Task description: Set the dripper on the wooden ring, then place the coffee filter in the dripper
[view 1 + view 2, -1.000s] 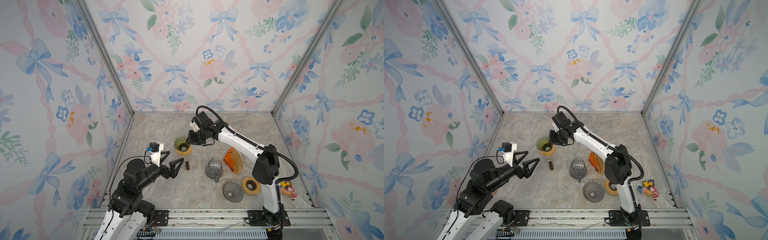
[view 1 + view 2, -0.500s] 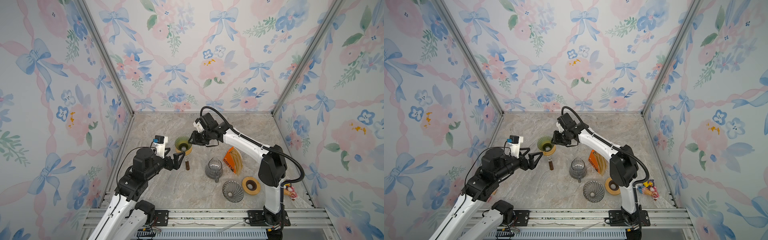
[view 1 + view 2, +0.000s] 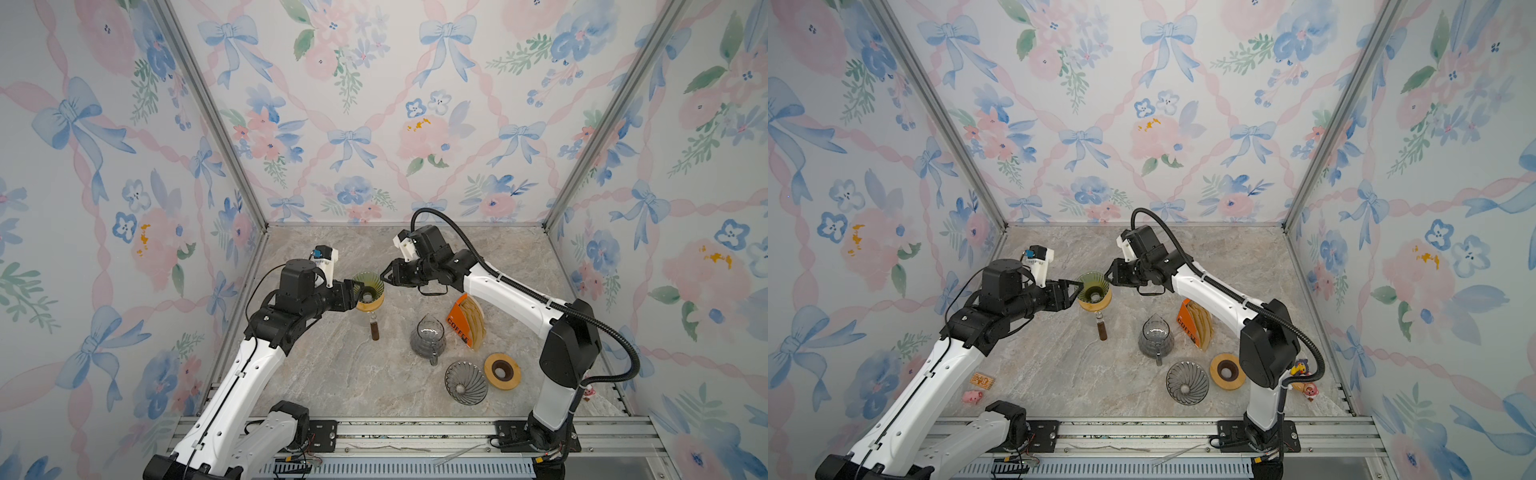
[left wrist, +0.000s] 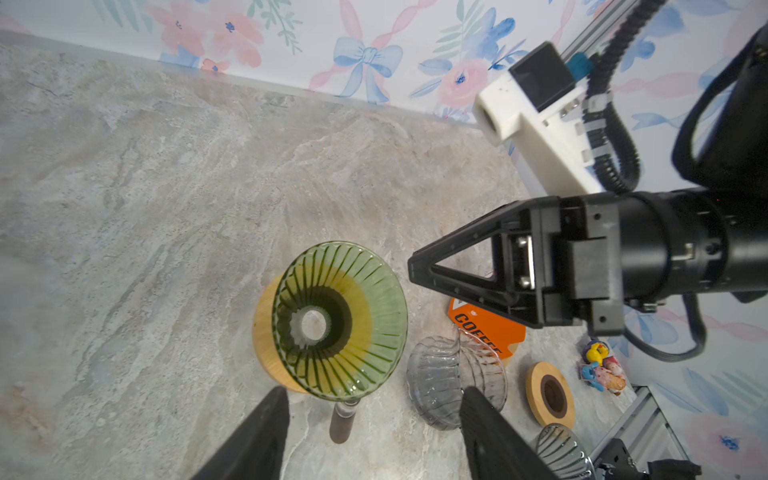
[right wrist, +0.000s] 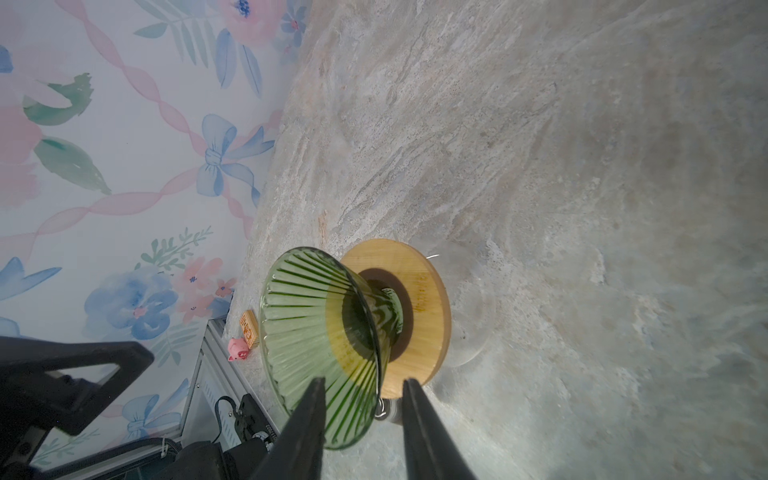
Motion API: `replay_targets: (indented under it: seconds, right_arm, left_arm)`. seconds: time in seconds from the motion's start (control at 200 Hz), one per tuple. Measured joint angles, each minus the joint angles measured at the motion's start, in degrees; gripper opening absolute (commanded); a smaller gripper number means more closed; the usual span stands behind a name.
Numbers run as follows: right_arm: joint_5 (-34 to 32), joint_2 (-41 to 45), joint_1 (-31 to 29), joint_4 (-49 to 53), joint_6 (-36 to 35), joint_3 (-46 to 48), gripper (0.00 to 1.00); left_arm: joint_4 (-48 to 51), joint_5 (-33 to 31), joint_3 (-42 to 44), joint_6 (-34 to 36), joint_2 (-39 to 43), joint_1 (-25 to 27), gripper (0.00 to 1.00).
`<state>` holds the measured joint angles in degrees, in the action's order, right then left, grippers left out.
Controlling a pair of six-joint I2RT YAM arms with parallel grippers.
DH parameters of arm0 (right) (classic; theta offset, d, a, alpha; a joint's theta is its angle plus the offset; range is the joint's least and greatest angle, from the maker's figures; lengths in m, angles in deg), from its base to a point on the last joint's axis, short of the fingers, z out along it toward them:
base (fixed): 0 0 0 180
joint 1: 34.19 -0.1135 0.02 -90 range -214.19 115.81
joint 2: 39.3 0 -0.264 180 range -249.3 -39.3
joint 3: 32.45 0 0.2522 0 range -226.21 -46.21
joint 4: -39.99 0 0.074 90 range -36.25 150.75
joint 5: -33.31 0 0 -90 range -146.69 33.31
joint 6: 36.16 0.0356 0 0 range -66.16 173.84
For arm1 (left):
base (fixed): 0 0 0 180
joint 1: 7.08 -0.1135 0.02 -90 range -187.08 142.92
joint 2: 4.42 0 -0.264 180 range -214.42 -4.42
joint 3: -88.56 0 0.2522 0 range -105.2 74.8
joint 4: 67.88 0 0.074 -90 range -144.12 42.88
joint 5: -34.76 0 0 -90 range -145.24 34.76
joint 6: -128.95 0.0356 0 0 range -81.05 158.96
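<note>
The green glass dripper (image 3: 368, 286) (image 3: 1093, 286) stands in a wooden collar near the table's back left, with a dark handle (image 3: 375, 330). It has nothing inside in the left wrist view (image 4: 338, 320). My left gripper (image 3: 360, 286) (image 4: 372, 392) is open at its left rim, jaws either side of the near rim. My right gripper (image 3: 385, 276) (image 5: 362, 384) is open at the right rim, and the glass wall (image 5: 332, 332) passes between its fingers with gaps showing. The tan coffee filters (image 3: 475, 320) (image 3: 1203, 326) stand in an orange holder, untouched.
A glass carafe (image 3: 428, 338) stands beside the orange holder (image 3: 457, 326). A grey glass dripper (image 3: 465, 382) and a loose wooden ring (image 3: 502, 371) lie toward the front right. Small toys (image 3: 1304, 386) sit at the right edge. A pink pig (image 3: 972, 397) lies front left.
My left arm has reached away from the front to the dripper's left rim, and its jaws have narrowed. The right gripper has stayed at the right rim.
</note>
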<state>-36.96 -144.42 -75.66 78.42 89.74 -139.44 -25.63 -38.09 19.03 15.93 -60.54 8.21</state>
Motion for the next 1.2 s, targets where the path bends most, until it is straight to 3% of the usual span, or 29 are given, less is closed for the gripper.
replay_targets:
  seconds: [0.35, 0.845, 1.2]
  right_arm:
    - [0.0, -1.6, 0.2, -1.4, 0.0, 0.0, 0.29]
    - [1.0, -4.2, 0.2, -1.4, 0.0, -0.7, 0.23]
    - [1.3, -4.7, 0.2, -1.4, 1.0, -0.9, 0.18]
  left_arm:
    - [4.3, 0.8, -1.9, 1.8, -7.7, -2.5, 0.62]
    - [4.7, 0.7, -5.4, 2.5, -15.6, -5.2, 0.51]
    - [4.6, 0.9, -7.5, 2.5, -18.8, -5.6, 0.48]
